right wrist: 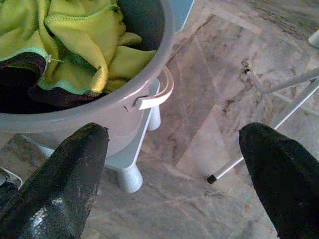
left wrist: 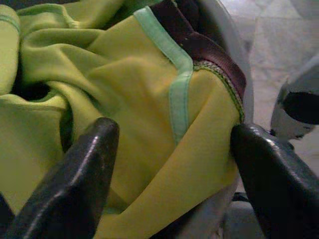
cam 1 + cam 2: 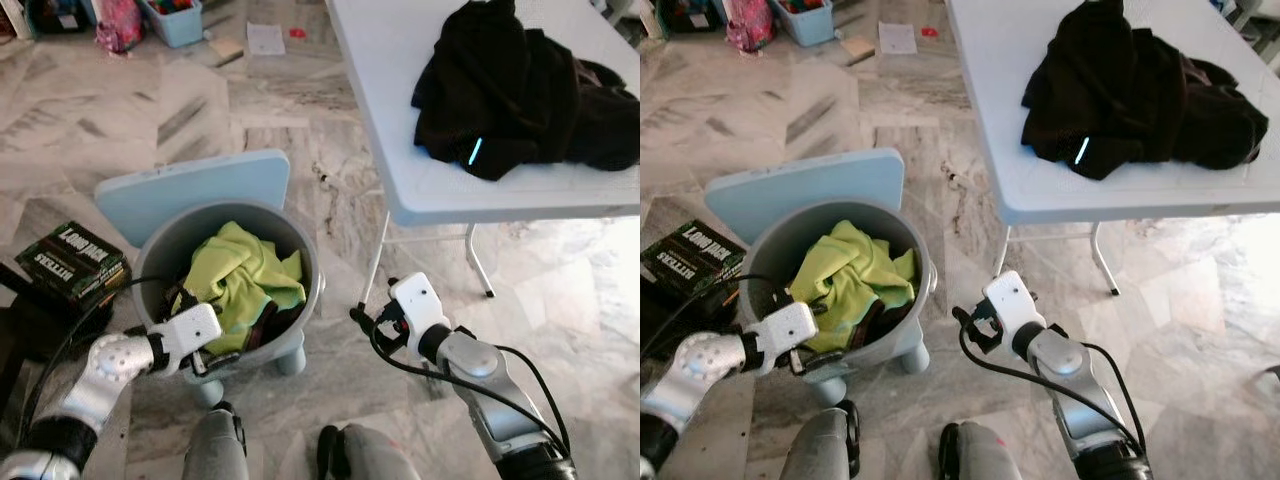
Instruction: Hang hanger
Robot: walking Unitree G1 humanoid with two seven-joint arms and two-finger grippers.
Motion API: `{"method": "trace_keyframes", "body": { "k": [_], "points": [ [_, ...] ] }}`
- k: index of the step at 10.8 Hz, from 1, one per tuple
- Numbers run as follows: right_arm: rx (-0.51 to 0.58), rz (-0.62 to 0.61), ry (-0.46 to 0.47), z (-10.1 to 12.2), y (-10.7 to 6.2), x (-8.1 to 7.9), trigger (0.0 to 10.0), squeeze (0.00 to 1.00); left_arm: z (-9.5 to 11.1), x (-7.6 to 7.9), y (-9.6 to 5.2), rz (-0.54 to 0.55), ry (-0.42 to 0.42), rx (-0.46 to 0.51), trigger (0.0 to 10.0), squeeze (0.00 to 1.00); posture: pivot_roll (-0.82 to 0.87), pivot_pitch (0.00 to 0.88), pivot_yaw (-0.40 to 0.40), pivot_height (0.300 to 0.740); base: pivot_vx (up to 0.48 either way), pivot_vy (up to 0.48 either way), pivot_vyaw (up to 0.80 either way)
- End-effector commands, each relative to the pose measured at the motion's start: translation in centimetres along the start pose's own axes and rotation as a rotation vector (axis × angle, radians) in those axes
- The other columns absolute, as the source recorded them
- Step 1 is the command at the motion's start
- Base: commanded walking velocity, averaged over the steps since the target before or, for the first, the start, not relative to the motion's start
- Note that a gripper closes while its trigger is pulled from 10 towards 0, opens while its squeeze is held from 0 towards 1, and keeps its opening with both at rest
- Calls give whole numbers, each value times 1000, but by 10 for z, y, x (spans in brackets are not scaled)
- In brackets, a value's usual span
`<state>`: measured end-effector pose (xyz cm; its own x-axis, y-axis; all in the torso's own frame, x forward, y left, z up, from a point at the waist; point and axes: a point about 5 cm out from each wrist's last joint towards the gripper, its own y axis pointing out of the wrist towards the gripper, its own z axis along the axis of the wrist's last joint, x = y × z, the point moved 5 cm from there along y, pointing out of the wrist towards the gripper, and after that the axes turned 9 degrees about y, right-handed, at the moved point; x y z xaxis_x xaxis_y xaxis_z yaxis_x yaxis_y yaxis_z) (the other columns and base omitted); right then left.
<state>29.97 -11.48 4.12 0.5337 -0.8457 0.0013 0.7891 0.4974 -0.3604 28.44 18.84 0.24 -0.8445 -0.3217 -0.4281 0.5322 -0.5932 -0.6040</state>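
A grey bucket [image 3: 312,255] stands on a small light-blue chair [image 3: 190,190] on the marble floor before me. A yellow-green garment [image 3: 245,275] lies on top in it, with a dark maroon piece [image 2: 199,45] under it at the rim. My left gripper [image 3: 215,360] is at the bucket's near rim; in the left wrist view it is open [image 2: 174,134], its fingers on either side of a fold of the yellow-green cloth. To the right of the bucket my right gripper [image 3: 372,320] hangs low over the floor, open [image 1: 174,139] and holding nothing.
A white folding table [image 3: 400,100] at the right carries a heap of black clothes [image 3: 520,90]; its thin legs [image 3: 478,260] reach the floor near my right arm. A black box [image 3: 75,262] lies left of the bucket. Bins [image 3: 175,20] and paper [image 3: 265,38] sit far back.
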Motion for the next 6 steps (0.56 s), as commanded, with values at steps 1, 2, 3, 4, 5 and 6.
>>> {"method": "trace_keyframes", "body": {
  "k": [1, 2, 3, 4, 5, 6],
  "points": [
    [-18, -12, -2, -4, -2, 2, 10000, 0, -3, 5, 1, -29, -6, 1, 0, 0, -63, 165, -89, 740, 0, 0, 0],
    [-18, -15, -1, -4, -1, 3, 10000, 0, -5, 3, 1, -32, -9, -5, 0, 0, -64, 165, -87, 740, 0, 0, 0],
    [-18, -18, -1, -4, -1, 3, 10000, 0, -7, 0, 2, -32, -12, -6, 0, 0, -64, 165, -86, 740, 0, 0, 0],
    [-18, -18, -1, -3, -1, 3, 10000, 0, -6, -2, 2, -37, -31, 3, 0, 0, -64, 165, -86, 740, 0, 0, 0],
    [-19, -18, -3, -3, 0, 4, 10000, 0, -5, -3, 2, -40, -32, 14, 0, 0, -64, 166, -85, 740, 0, 0, 0],
    [-18, -19, -5, -3, 0, 4, 10000, 0, -2, -4, 2, -48, -31, 30, 0, 0, -65, 169, -83, 740, 0, 0, 0]
  ]
}}
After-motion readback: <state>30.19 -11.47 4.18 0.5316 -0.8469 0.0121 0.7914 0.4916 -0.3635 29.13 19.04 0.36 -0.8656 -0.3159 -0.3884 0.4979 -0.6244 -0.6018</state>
